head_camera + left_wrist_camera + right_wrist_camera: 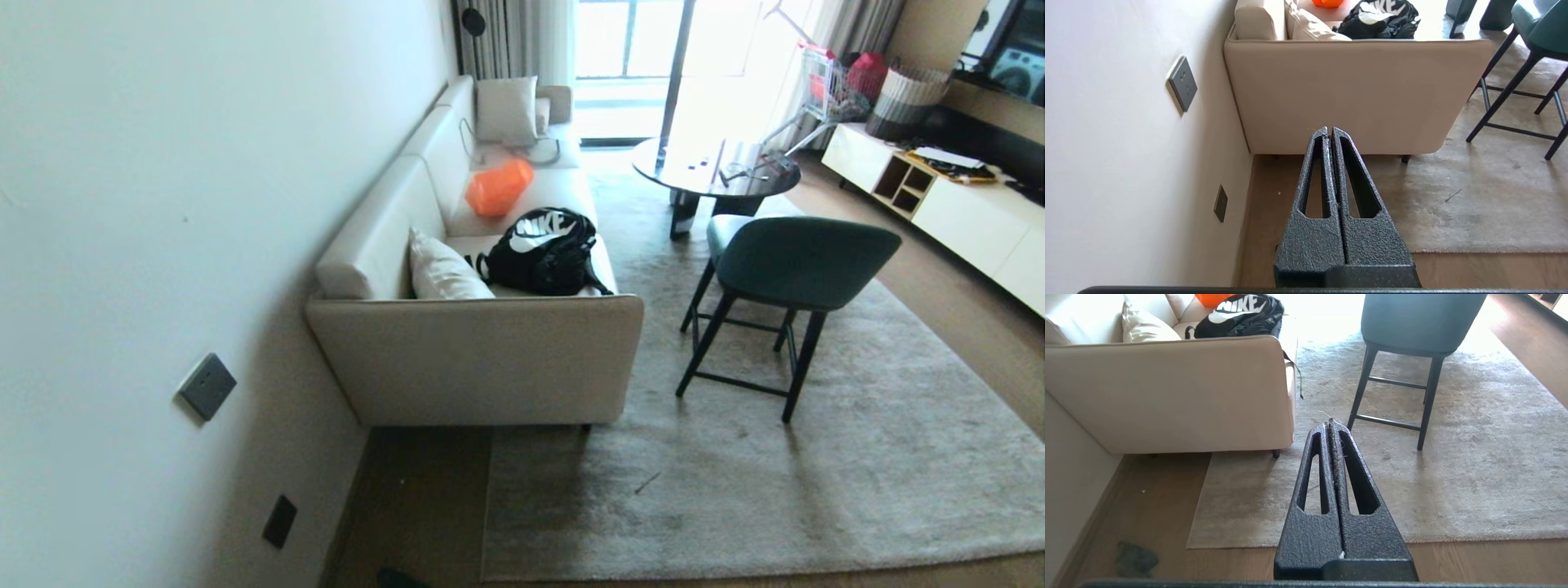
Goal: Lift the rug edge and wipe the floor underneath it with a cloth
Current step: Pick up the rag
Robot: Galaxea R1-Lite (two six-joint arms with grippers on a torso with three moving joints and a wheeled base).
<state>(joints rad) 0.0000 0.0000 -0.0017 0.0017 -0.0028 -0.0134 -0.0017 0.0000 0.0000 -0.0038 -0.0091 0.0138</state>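
1. Left gripper: fingers pressed together, empty, above floor.
2. Right gripper: likewise closed, empty.
3. Rug edge: light grey pile, square corner, lying flat.
4. Cloth: dark grey, crumpled on boards, left of rug corner, near wall.

Neither arm shows in the head view; each gripper appears only in its own wrist view. The left gripper has its two dark, textured fingers pressed flat against each other from base to tip, nothing between them, held up clear of any surface. The right gripper is posed alike, its fingers closed together along their whole length, with a few pale fibres clinging along the seam and at the tips.
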